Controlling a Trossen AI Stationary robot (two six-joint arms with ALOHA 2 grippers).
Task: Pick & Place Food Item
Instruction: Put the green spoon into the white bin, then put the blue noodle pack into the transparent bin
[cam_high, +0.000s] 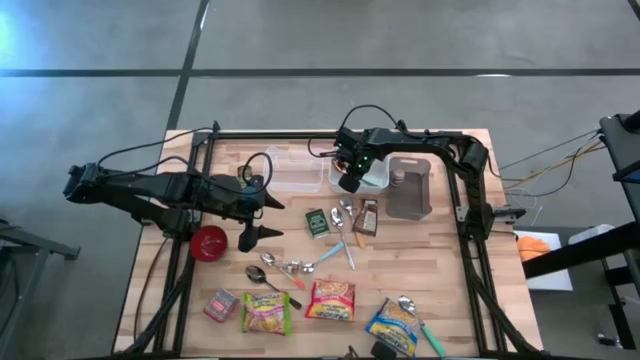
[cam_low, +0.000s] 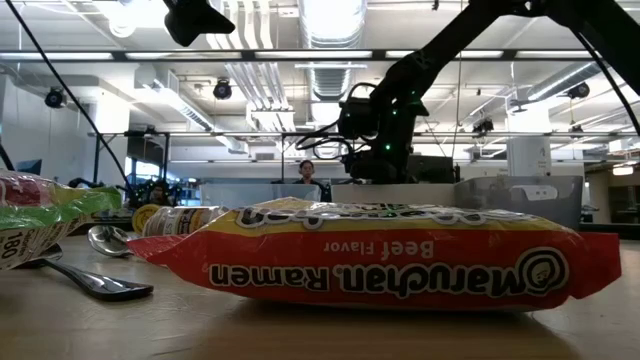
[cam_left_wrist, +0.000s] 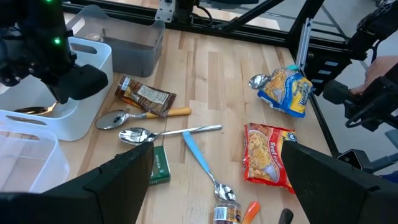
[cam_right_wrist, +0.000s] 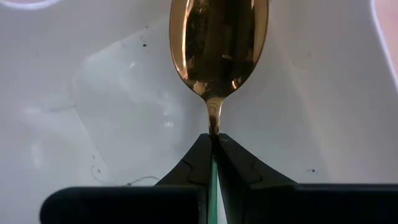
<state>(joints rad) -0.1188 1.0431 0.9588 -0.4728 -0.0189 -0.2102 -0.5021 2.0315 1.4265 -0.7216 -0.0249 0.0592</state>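
We see the right pincer (cam_right_wrist: 214, 142) squeezed tight on a gold spoon (cam_right_wrist: 219, 46) inside the white bin (cam_left_wrist: 87, 93). The left pincer (cam_left_wrist: 214, 171) waits wide apart.

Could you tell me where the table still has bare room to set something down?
Bare wood shows along the table between the right frame rail and the blue noodle packet, and left of the red bowl. The middle is crowded with spoons and packets.

A robotics lab inside an open-plan office hall — polished concrete floor (cam_high: 400, 40) around a butcher-block table (cam_high: 420, 260) framed in black rails. Beyond the table, exposed ceiling ducts (cam_low: 330, 75), strip lights, desks — and a seated person (cam_low: 306, 172).
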